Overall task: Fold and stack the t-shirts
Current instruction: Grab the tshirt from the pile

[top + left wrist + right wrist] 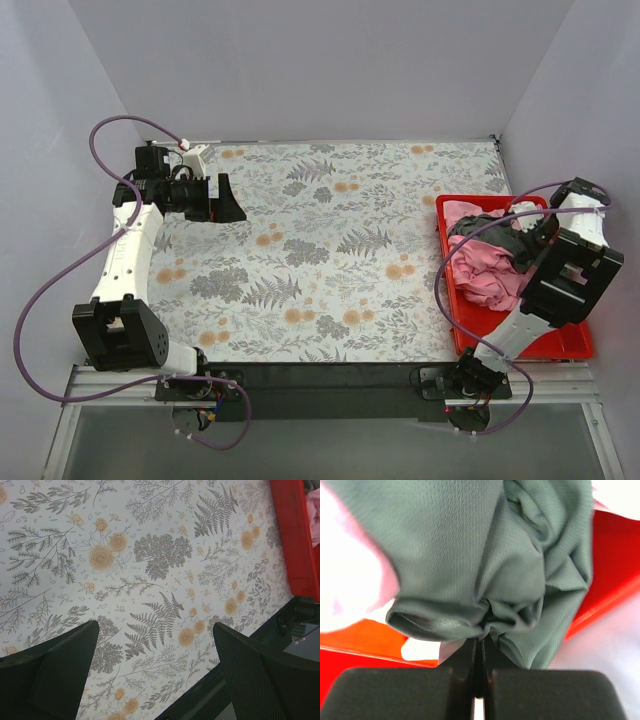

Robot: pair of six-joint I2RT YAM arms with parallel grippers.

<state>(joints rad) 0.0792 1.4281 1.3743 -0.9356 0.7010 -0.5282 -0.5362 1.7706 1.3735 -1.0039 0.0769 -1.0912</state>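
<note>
Your top view is lit evenly and softly from above: the table cloth (330, 250) reads bright and sharp from the far edge to the near edge, with only a faint, soft shadow beside the left arm (125, 260) toward the far left corner. In your left wrist view the print is crisp, while the left gripper (155, 630) is dark and underexposed. In your right wrist view the dark grey t-shirt (485, 555) shows sharp weave, the pink t-shirt (350, 580) is blown out and blurred, the red tray (365, 640) looks oversaturated, and the right gripper (479, 645) is nearly black.
</note>
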